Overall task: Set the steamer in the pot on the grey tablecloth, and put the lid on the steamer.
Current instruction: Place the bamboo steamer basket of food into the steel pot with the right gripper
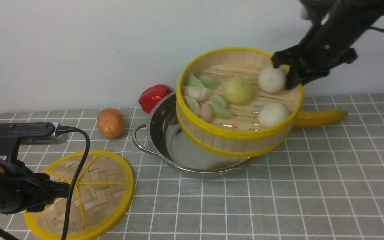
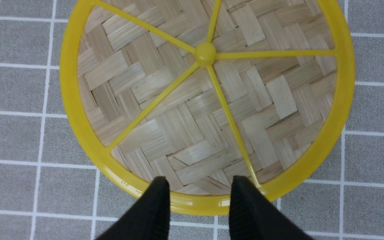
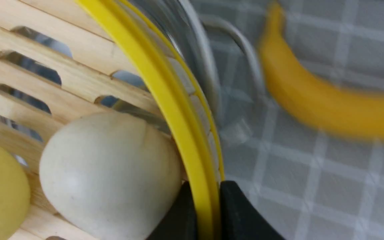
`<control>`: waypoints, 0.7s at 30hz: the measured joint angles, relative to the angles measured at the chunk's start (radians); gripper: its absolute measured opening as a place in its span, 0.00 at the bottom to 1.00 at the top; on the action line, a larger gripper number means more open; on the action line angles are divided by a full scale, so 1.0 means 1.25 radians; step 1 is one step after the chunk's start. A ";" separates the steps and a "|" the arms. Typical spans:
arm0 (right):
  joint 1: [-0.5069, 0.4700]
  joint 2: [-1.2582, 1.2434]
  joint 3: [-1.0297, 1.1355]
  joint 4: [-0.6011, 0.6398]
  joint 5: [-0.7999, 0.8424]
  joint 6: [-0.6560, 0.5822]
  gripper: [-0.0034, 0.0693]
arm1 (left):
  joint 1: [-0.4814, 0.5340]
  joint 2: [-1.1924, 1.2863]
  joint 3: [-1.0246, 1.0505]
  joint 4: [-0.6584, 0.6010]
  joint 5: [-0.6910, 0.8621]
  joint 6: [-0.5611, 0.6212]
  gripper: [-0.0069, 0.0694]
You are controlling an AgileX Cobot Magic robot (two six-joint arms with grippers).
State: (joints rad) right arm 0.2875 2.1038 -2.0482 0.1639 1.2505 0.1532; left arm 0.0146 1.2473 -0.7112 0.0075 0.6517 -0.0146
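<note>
Steamer (image 1: 232,140) aslant over pot (image 1: 178,146), rim tight in right hand (image 3: 208,203).

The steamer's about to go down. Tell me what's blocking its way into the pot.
Nothing visible. The right gripper pinches the steamer by its rim, holding it tilted over the pot, whose visible inside holds nothing. The banana and pepper lie outside, the banana right of the pot and the pepper behind it. The part under the steamer is hidden.

1. A grey, white-gridded tablecloth (image 1: 312,186) covers the tabletop.
2. On it rest a flat, yellow-rimmed woven-bamboo lid (image 1: 95,186), a shiny steel pot (image 1: 178,146), a brown potato (image 1: 110,123), a red bell pepper (image 1: 153,96) and a yellow banana (image 1: 318,117).
</note>
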 joint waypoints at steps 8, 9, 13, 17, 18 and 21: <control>0.044 0.192 -0.222 0.001 -0.002 0.039 0.15 | 0.000 0.000 0.000 0.000 0.000 0.000 0.41; 0.046 0.205 -0.227 0.003 -0.002 0.042 0.15 | 0.000 0.000 0.000 0.000 0.000 0.000 0.41; 0.047 0.250 -0.230 -0.001 0.002 0.044 0.15 | 0.000 0.000 0.000 0.000 0.000 0.000 0.41; 0.048 0.275 -0.230 -0.008 0.007 0.045 0.15 | 0.000 0.000 0.000 0.000 0.000 0.000 0.41; 0.048 0.278 -0.230 -0.008 0.007 0.045 0.15 | 0.000 0.000 0.000 0.000 0.000 0.000 0.41; 0.048 0.290 -0.230 -0.007 0.006 0.048 0.15 | 0.000 0.000 0.000 0.000 0.000 0.000 0.41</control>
State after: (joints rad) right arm 0.3474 2.4659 -2.3361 0.1547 1.2583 0.2129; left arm 0.0146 1.2473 -0.7112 0.0075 0.6517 -0.0146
